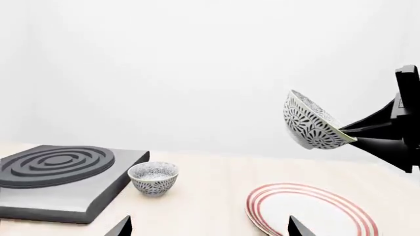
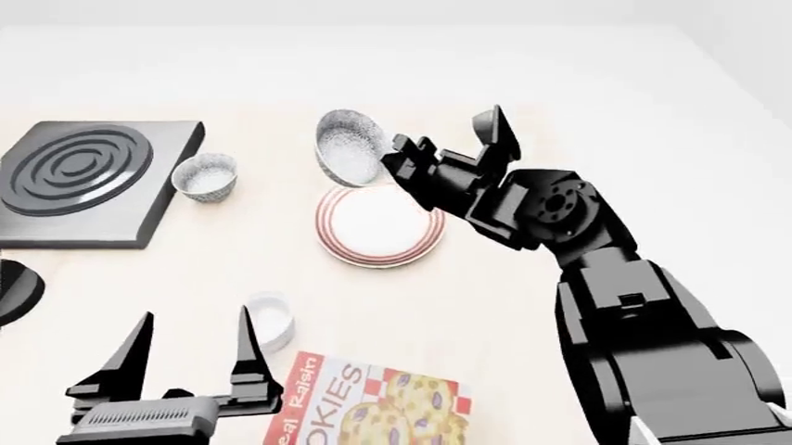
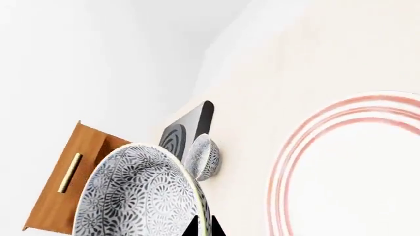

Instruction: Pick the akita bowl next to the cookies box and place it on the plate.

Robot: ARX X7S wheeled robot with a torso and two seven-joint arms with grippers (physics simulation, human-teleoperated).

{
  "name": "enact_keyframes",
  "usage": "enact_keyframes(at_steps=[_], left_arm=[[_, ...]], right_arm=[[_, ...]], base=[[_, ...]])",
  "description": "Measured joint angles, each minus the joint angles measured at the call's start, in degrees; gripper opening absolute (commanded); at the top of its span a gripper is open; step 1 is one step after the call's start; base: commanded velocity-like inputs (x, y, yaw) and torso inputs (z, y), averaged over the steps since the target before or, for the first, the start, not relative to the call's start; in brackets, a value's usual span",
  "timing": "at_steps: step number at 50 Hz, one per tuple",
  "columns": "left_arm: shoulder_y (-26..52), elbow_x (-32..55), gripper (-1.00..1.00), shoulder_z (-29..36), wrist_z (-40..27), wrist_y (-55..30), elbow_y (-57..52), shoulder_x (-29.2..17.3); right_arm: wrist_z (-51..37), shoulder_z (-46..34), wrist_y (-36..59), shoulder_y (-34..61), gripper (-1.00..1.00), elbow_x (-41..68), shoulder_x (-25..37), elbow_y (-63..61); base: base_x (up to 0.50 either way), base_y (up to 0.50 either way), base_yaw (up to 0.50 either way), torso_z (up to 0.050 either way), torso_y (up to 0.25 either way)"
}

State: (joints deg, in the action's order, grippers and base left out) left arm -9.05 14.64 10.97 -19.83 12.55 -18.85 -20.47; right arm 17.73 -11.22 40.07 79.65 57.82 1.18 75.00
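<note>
My right gripper [image 2: 393, 165] is shut on the rim of the akita bowl [image 2: 351, 146], a speckled dark-and-white bowl held tipped on its side in the air. It hangs over the far left edge of the red-striped plate [image 2: 371, 258]. The left wrist view shows the held bowl [image 1: 312, 123] well above the plate [image 1: 312, 211]. In the right wrist view the fingertips [image 3: 196, 227] pinch the bowl's rim [image 3: 137, 196], with the plate [image 3: 354, 167] below. My left gripper [image 2: 192, 348] stands open and empty near the cookies box [image 2: 377, 408].
A second patterned bowl [image 2: 206, 177] sits beside a dark stove burner [image 2: 81, 181] at the far left. A small plain white cup [image 2: 270, 320] stands just beyond the cookies box, close to my left fingers. A brown wooden cabinet [image 3: 72, 177] lies off the table's left side.
</note>
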Motion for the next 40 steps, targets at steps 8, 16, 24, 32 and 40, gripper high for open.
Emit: enact_keyframes(at_steps=[8, 16, 24, 32, 40], left_arm=[[-0.06, -0.11, 1.0, 0.16, -0.21, 0.37, 0.12, 0.11], [0.32, 0.61, 1.0, 0.36, -0.08, 0.24, 0.54, 0.13], [0.8, 1.42, 1.0, 0.45, 0.13, 0.23, 1.11, 0.14], [0.88, 1.75, 1.0, 0.49, 0.26, 0.7, 1.47, 0.06], [0.65, 1.94, 1.0, 0.54, 0.27, 1.16, 1.47, -0.05]], right_arm=[[-2.38, -2.53, -3.08, 0.16, -1.0, 1.46, -0.04, 0.0], [-4.01, -3.54, -5.05, 0.33, -1.0, 0.5, -0.03, 0.0], [-5.89, -8.18, -6.2, 0.23, -1.0, 2.63, -0.05, 0.0], [-11.01, -12.72, -9.03, 0.36, -1.0, 6.04, -0.07, 0.0], [-14.68, -14.89, -11.13, 0.64, -1.0, 7.97, -0.05, 0.0]], base=[[0.0, 0.0, 0.0, 0.012, -0.25], [0.0, 0.0, 0.0, 0.005, -0.09], [0.0, 0.0, 0.0, 0.0, 0.0], [0.0, 0.0, 0.0, 0.0, 0.0], [0.0, 0.0, 0.0, 0.0, 0.0]])
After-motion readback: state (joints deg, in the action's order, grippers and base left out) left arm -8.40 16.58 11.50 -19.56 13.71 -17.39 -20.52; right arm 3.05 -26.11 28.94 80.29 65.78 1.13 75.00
